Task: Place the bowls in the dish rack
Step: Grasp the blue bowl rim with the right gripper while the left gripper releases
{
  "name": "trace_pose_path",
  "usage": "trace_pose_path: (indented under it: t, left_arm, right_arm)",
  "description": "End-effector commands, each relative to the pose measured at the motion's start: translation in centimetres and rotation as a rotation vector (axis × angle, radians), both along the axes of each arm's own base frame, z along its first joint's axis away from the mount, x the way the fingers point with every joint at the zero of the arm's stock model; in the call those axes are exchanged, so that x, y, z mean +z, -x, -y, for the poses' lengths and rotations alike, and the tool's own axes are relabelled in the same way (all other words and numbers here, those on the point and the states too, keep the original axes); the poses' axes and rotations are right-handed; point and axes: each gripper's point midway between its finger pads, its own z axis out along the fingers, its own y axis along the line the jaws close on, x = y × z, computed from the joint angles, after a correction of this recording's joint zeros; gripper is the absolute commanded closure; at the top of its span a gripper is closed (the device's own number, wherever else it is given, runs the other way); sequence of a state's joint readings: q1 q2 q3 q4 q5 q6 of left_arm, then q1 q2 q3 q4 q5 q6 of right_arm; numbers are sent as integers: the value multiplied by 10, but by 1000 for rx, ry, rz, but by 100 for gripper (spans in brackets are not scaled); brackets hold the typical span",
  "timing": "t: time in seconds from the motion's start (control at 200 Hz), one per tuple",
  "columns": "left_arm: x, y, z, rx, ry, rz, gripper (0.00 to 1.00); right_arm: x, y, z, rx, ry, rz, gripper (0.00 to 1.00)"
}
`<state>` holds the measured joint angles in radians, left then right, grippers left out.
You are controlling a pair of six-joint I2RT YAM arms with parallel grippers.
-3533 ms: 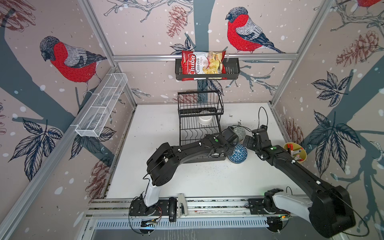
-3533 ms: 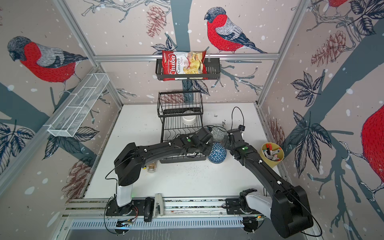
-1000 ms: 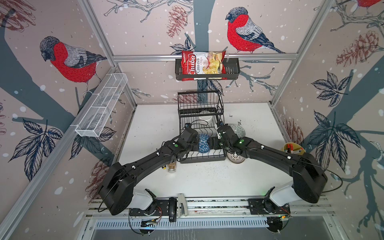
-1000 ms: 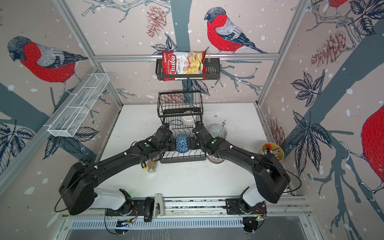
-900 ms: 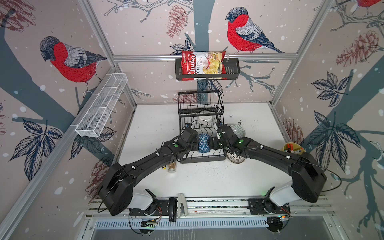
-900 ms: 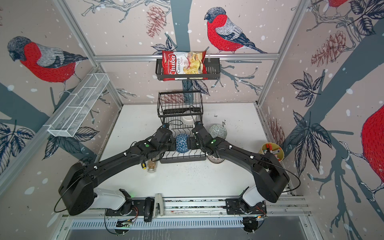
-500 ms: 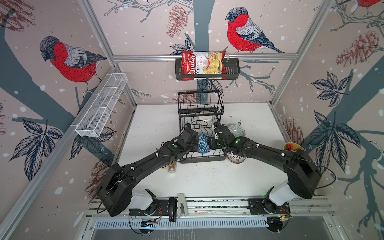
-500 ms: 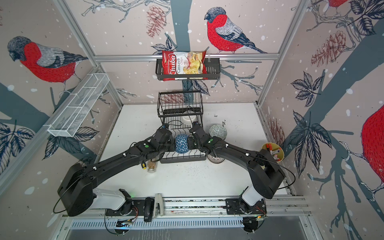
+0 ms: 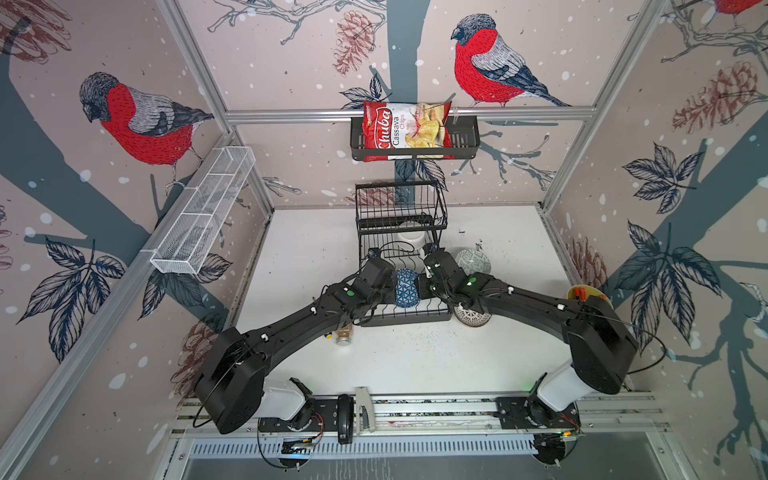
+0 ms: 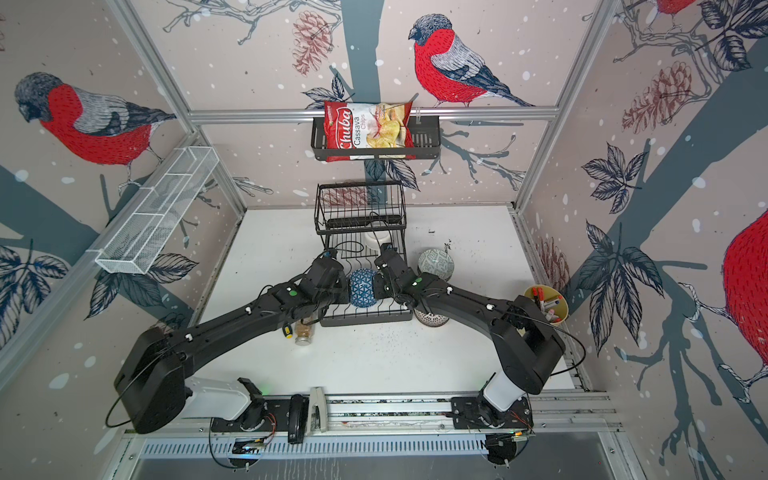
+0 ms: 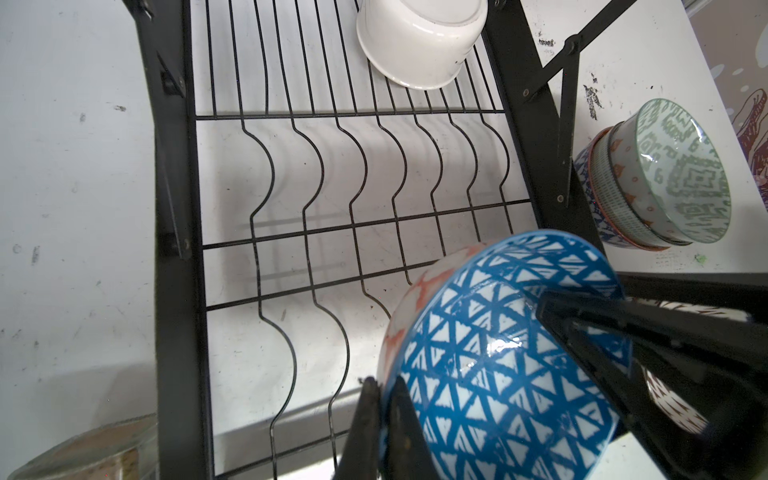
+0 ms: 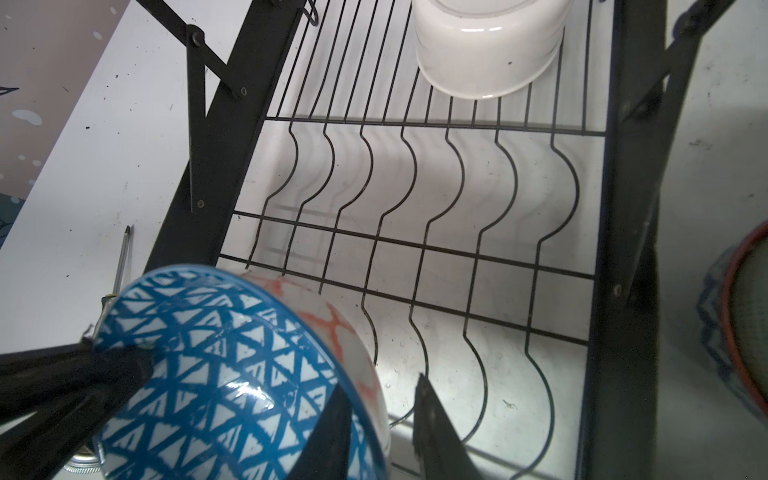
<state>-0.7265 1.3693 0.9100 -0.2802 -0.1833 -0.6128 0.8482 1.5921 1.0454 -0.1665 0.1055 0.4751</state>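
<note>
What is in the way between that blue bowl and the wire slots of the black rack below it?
Nothing visible is. The slots of the dish rack under the blue bowl are bare. The only other thing on that grid, the white bowl, lies at the far end, well apart.

"Chuba Cassava Chips" on chips bag (image 9: 405, 131)

Left arm (image 9: 291, 328), right arm (image 9: 536, 303): black boxy links, white base housings (image 9: 282, 401), green wrist lights (image 9: 350, 292), black cables (image 9: 399, 247), black fingers (image 11: 363, 428).
</note>
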Motion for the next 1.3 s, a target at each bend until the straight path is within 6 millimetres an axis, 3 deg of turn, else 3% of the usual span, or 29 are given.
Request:
trace_pose_path:
  t: [0.0,1.156,1.296]
  left_arm:
    - [7,-6,4,12,34,29,100]
    - [1,-5,2,28,33,15,100]
    - [3,-5,1,30,34,20,93]
  right_arm:
    - [4,-3,-2,-13,-11,13,75]
    - [4,-3,-1,-37,21,34,98]
    - [5,-6,2,-56,34,51,100]
